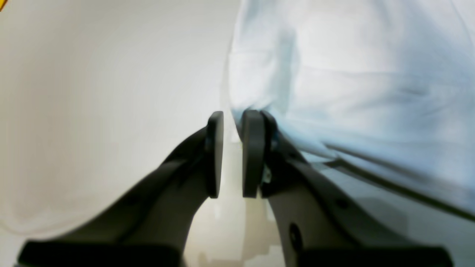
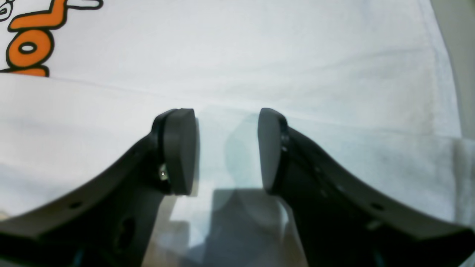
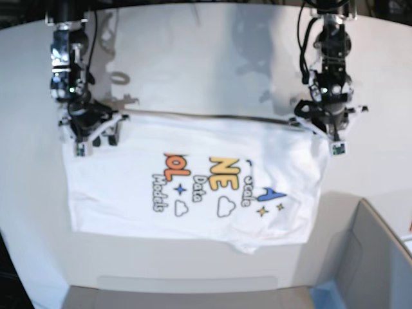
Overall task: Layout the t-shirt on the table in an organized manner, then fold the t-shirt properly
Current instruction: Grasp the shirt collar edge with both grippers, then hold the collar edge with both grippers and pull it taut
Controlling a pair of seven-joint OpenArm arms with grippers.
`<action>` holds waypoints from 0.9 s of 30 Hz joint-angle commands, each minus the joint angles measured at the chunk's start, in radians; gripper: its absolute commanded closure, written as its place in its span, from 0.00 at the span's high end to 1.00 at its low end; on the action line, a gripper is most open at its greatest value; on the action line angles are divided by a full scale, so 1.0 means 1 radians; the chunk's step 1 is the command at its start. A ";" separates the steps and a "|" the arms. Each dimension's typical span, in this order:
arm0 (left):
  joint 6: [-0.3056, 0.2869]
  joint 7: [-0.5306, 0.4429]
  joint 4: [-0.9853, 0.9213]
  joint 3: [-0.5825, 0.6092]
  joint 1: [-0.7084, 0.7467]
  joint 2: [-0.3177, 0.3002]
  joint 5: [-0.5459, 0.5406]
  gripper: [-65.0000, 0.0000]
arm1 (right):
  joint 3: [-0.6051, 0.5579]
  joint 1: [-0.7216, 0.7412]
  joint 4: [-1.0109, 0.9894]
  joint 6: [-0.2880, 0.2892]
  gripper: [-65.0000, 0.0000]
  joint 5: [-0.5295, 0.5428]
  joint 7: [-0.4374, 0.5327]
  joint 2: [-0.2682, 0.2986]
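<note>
The shirt (image 3: 193, 174) is spread print-up on the bench (image 3: 212, 51); folding is judged barely begun. Its far corner is beside the nearly closed left tool (image 1: 232, 154). The right tool (image 2: 227, 150) is held wide over cloth, gripping nothing.

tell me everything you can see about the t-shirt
The t-shirt is white cloth with orange, yellow, blue and black lettering, a cloud and stars. It lies print-up on the table, mostly flat, its near edge slightly rumpled. The left end effector sits narrowed at one far corner; the right end effector stands open over the other.
</note>
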 commanded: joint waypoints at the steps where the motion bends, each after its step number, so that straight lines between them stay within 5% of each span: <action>1: 0.003 -0.017 0.014 -0.004 -0.012 -0.025 0.011 0.13 | 0.020 -0.010 -0.018 -0.033 0.43 -0.030 -0.088 0.017; 11: 0.002 -0.019 0.023 0.002 -0.003 -0.111 0.010 0.13 | 0.101 -0.010 -0.018 -0.033 0.43 -0.030 -0.090 0.033; 16: 0.002 -0.017 0.201 -0.001 0.112 -0.025 0.008 0.17 | 0.101 -0.010 -0.018 -0.033 0.43 -0.030 -0.090 0.030; 20: 0.002 -0.017 0.264 0.005 0.166 0.070 -0.004 0.40 | 0.101 -0.008 -0.018 -0.033 0.43 -0.030 -0.091 0.029; 27: 0.010 -0.017 0.219 0.059 0.160 0.073 -0.222 0.46 | 0.101 -0.011 -0.014 -0.033 0.43 -0.030 -0.091 0.029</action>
